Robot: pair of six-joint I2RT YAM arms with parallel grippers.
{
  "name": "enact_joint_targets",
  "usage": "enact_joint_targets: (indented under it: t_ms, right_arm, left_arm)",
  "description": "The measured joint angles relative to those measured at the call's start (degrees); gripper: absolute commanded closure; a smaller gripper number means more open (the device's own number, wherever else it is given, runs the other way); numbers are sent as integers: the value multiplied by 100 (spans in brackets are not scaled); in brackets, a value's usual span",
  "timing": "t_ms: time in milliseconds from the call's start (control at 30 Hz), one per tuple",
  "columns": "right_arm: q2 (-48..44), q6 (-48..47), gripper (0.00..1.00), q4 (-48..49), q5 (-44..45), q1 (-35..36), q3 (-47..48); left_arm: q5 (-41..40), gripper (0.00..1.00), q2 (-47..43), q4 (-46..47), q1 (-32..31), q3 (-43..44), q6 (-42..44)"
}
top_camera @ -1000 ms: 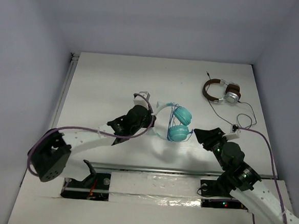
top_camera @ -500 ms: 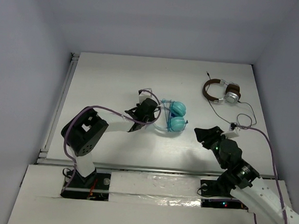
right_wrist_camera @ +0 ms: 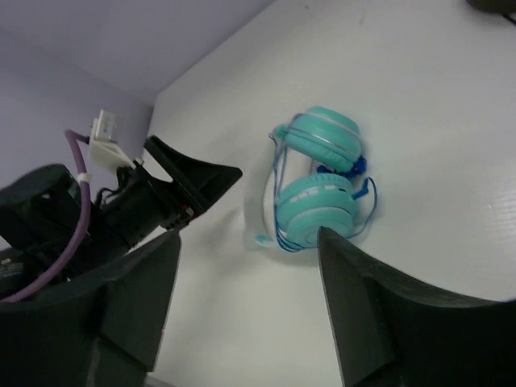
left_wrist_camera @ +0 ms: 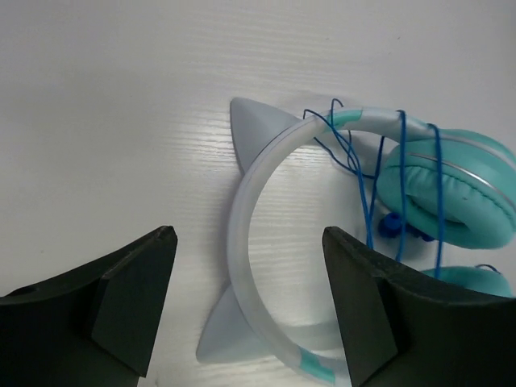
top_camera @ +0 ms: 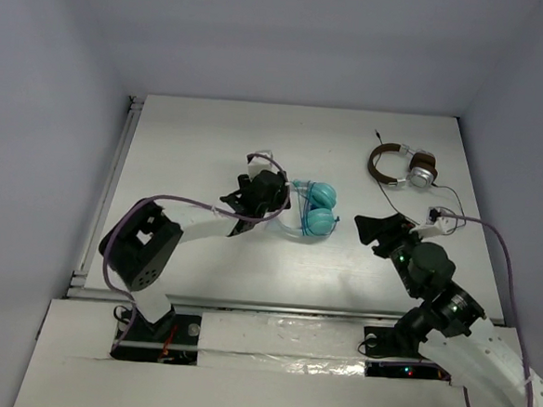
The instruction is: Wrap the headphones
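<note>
The teal headphones point(top_camera: 314, 212) lie on the white table, their dark blue cable point(left_wrist_camera: 372, 187) looped round the ear cups point(left_wrist_camera: 448, 193). The pale headband point(left_wrist_camera: 240, 234) has two small pointed ears. My left gripper point(top_camera: 279, 200) is open just left of them; in the left wrist view point(left_wrist_camera: 248, 239) the headband shows between the spread fingers and neither finger touches it. My right gripper point(top_camera: 372, 231) stands open to the right of the headphones, apart from them. In the right wrist view point(right_wrist_camera: 248, 238) the headphones point(right_wrist_camera: 318, 200) lie beyond its fingers, which hold nothing.
Brown-banded headphones with silver cups point(top_camera: 400, 166) lie at the back right, their thin dark cable point(top_camera: 438, 215) trailing toward the right arm. A rail point(top_camera: 110, 183) runs along the table's left edge. Walls close in the back and both sides.
The left gripper lowered the headphones onto the table, then let go of the headband and opened. The right gripper opened wider and shifted slightly right.
</note>
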Motion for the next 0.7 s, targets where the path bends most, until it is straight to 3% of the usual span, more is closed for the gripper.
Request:
enact_joint_targets:
  t_ms: [33, 167, 200, 233, 267, 333, 533, 700]
  right_arm:
    - [4, -48, 14, -31, 4, 0, 153]
    - [92, -317, 14, -225, 83, 0, 872]
    - [125, -389, 3, -286, 127, 0, 1088]
    - [149, -455, 0, -334, 160, 0, 1257]
    - [166, -542, 0, -367, 190, 0, 1410]
    - [188, -713, 0, -442, 225, 0, 1694]
    - [90, -1117, 0, -776, 232, 0, 2225]
    - [-490, -1237, 0, -992, 297, 0, 2264]
  left_arm:
    - [2, 24, -181, -48, 0, -74, 9]
    - [13, 22, -1292, -166, -2, -588, 13]
    - [39, 22, -1650, -205, -2, -752, 15]
    - [50, 17, -2041, -243, -2, -914, 20]
    - [79, 5, -2461, -284, -17, -1060, 39]
    - [125, 1, -3230, -407, -37, -1252, 87]
    - [234, 1, -5344, -990, -87, -1250, 256]
    - [219, 1, -6122, -1759, -85, -881, 358]
